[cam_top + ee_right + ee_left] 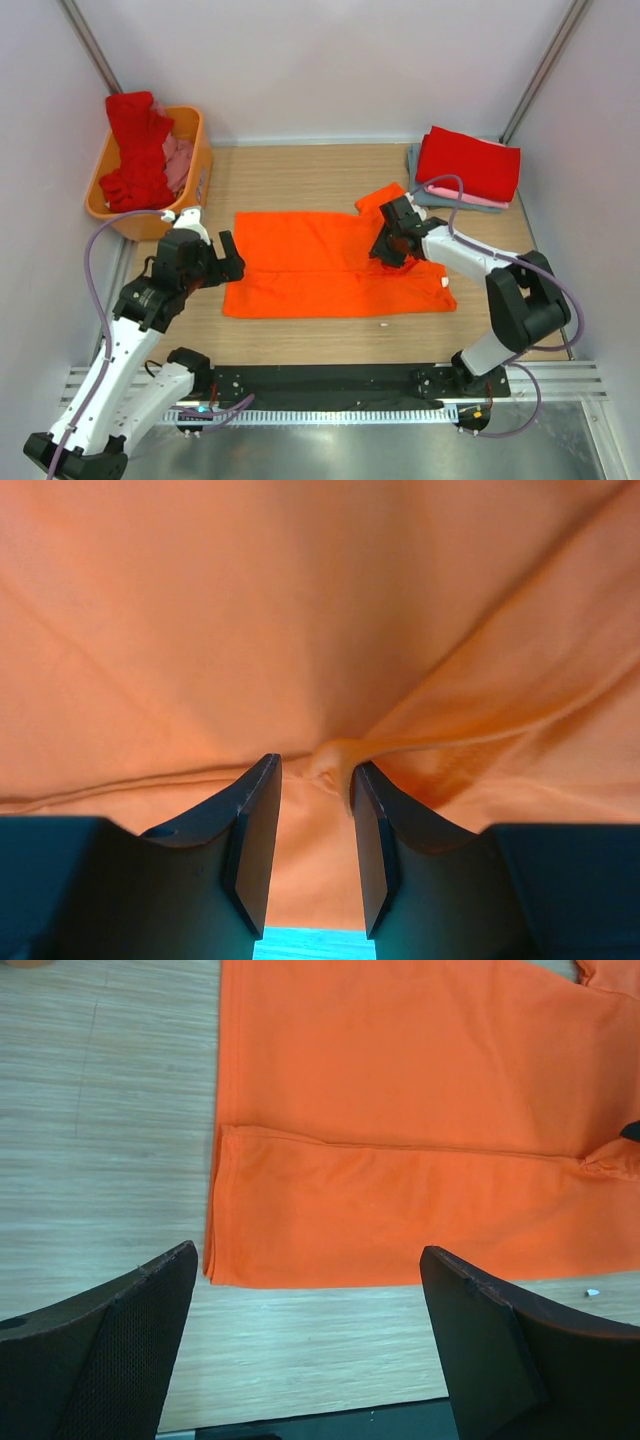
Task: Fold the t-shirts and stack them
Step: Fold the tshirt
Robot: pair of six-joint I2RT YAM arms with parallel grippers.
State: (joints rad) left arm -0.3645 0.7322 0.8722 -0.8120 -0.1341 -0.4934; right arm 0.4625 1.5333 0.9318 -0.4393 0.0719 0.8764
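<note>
A bright orange t-shirt (pixel 330 265) lies flat on the wooden table, its near long edge folded over. One sleeve sticks out at the back right. My left gripper (pixel 225 258) is open and empty, hovering just off the shirt's left edge; in the left wrist view (pixel 310 1250) the shirt (pixel 400 1110) lies ahead of it. My right gripper (pixel 390 250) is down on the shirt by the sleeve. In the right wrist view (pixel 315 765) its jaws stand a narrow gap apart, with a small pucker of the orange cloth (pixel 300 600) between the tips, against the right finger.
An orange plastic basket (pixel 200 165) at the back left holds red shirts (pixel 135 150) and a pink one (pixel 178 160). At the back right is a folded stack: a red shirt (pixel 470 160) on pink (pixel 465 197) on grey-blue (pixel 415 165). A black rail runs along the near edge.
</note>
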